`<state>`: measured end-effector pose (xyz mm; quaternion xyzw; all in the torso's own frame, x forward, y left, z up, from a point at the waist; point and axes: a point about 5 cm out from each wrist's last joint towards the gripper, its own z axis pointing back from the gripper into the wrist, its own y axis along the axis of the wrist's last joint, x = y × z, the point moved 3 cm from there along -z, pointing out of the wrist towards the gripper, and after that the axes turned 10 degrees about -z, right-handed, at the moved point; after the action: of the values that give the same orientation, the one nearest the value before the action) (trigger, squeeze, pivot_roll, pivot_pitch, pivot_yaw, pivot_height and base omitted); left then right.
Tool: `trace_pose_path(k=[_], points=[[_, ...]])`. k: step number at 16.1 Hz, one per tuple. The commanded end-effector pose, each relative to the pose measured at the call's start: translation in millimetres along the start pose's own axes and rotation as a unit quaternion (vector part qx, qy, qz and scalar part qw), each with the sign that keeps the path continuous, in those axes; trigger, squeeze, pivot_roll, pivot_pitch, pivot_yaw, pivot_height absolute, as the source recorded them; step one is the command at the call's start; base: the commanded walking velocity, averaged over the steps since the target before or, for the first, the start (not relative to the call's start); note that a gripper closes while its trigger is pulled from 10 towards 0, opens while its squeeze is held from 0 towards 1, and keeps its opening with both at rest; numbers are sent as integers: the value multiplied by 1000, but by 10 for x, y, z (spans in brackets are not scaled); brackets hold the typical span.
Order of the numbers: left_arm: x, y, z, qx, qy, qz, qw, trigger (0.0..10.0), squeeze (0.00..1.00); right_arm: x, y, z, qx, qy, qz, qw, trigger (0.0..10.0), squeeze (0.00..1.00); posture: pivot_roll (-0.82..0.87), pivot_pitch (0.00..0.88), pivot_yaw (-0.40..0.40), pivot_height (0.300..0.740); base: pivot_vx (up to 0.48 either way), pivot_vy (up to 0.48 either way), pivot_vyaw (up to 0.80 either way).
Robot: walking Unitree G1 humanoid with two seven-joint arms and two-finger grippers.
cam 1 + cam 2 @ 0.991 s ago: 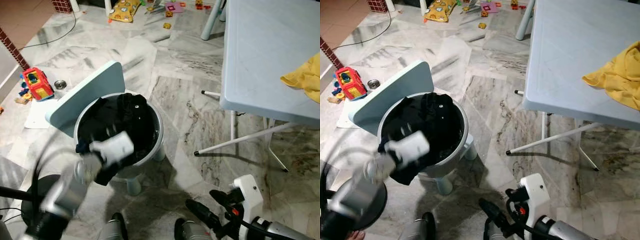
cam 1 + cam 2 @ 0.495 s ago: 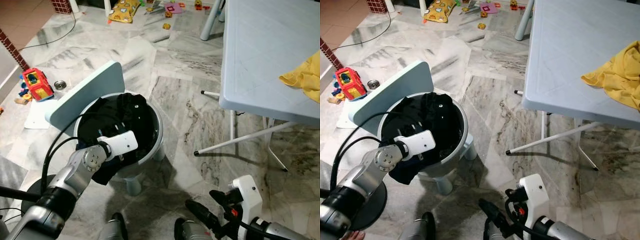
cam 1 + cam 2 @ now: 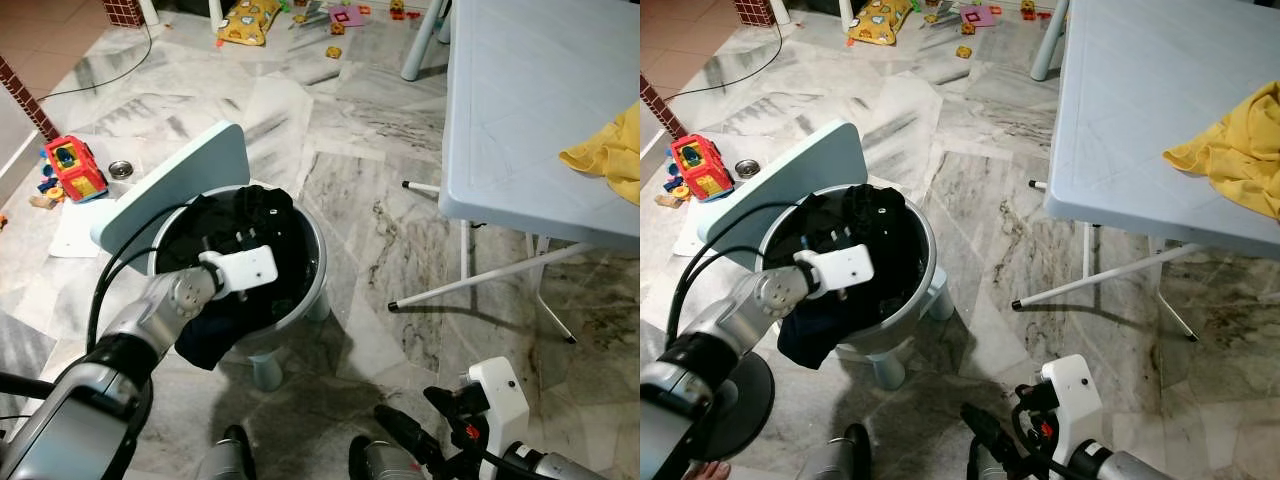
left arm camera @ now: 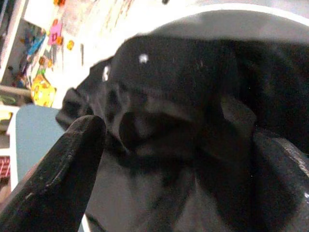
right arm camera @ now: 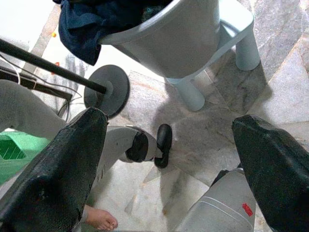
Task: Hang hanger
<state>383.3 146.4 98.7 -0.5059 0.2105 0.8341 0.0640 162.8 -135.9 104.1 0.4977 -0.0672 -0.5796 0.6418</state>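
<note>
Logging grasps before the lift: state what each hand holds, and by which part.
Nothing is held. The left hand is open over the dark clothes in the tub; the right hand hangs open.

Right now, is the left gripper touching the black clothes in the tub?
Cannot tell. In the left wrist view the open left gripper sits right over the black clothes, but neither contact nor gap is plain.

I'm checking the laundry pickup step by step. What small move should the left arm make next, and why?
Probably lower the left gripper a little further into the dark clothes and close. Its fingers are spread right over the pile in the grey tub, nothing held yet.
</note>
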Motion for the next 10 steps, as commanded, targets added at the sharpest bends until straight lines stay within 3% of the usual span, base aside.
trace_pose_path(k=[1, 2, 3, 6, 10], points=[[58, 21, -27, 6, -12, -5, 1000, 10000, 0, -13, 1, 37, 4, -7, 4, 1000, 10000, 0, -234, 309, -37, 740, 0, 0, 0], [75, 28, -41, 6, -20, -3, 1000, 8824, 0, -18, -2, 33, 4, -7, 4, 1000, 10000, 0, -231, 313, -35, 740, 0, 0, 0], [100, 10, -48, 3, -29, -8, 1000, 0, 0, -21, -5, 32, 4, -8, 2, 1000, 10000, 0, -230, 316, -32, 740, 0, 0, 0], [202, -85, -36, -10, -61, -7, 998, 0, 0, -30, -8, 26, 6, -9, 0, 1000, 10000, 0, -229, 319, -26, 740, 0, 0, 0], [107, -134, -27, -17, -43, 3, 999, 0, 0, 13, 22, -6, 11, -16, 5, 1000, 10000, 0, -229, 304, -32, 740, 0, 0, 0]])
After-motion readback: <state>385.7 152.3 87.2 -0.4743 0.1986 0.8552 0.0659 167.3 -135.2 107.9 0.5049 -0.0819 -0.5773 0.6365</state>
